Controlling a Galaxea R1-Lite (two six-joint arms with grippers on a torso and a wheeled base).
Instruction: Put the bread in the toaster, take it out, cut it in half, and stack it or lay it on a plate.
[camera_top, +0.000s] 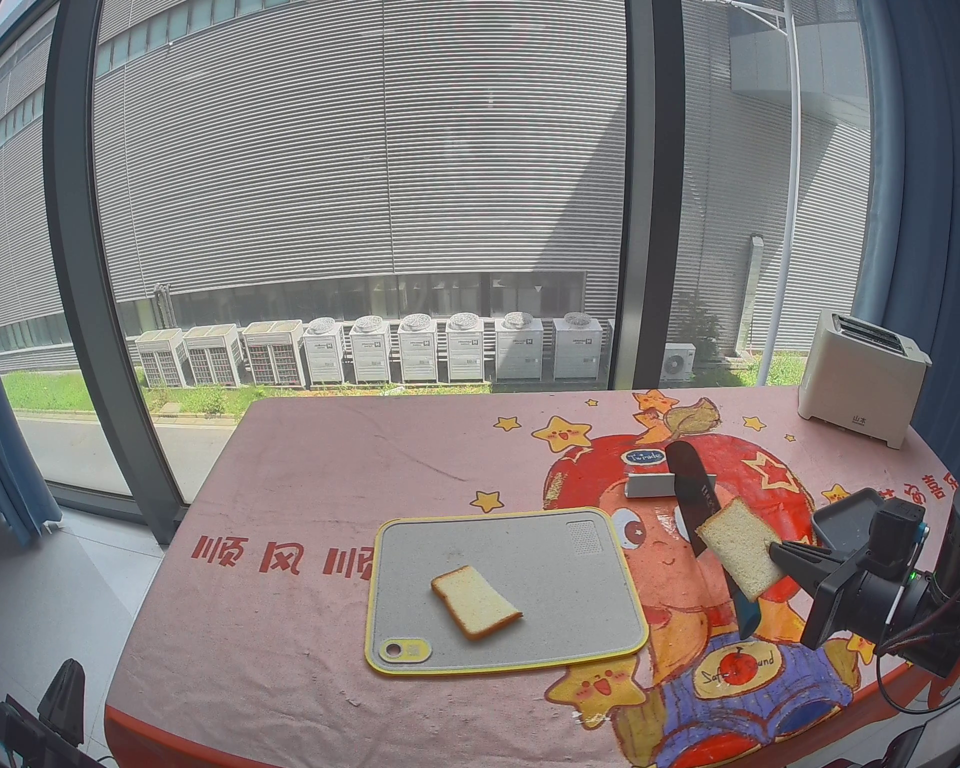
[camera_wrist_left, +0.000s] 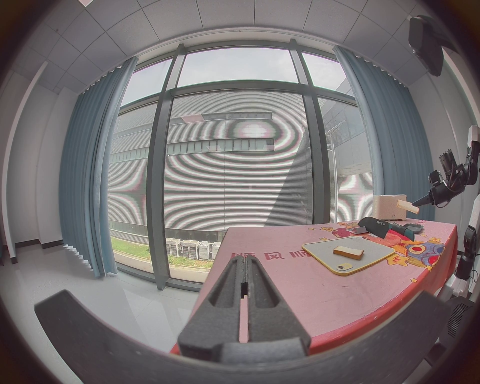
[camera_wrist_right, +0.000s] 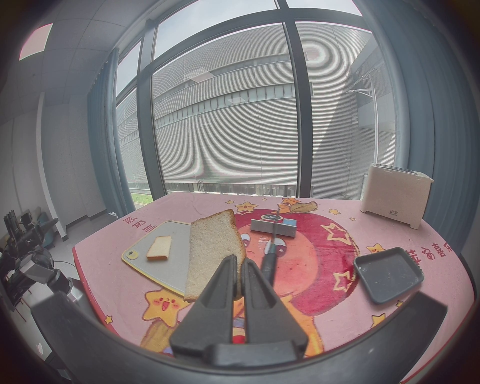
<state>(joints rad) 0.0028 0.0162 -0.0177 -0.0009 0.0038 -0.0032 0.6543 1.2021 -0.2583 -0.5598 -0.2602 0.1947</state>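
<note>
While the right fingers (camera_wrist_right: 217, 290) pinch 1 bread slice (camera_top: 742, 545) above the pink table (camera_top: 300, 480), left fingers (camera_wrist_left: 222, 300) sit closed, empty; windows (camera_top: 350, 150) behind.

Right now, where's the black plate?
The plate lies on the robot's right in the head view, between the toaster and the right pincer holding bread.

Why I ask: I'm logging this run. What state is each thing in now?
right gripper, shut on the held slice
held slice, lifted above the table
second slice, lying flat on the cutting board
toaster, upright, no bread showing in its slots
knife, lying on the table, not gripped
black tray, empty
left gripper, shut, empty
</note>
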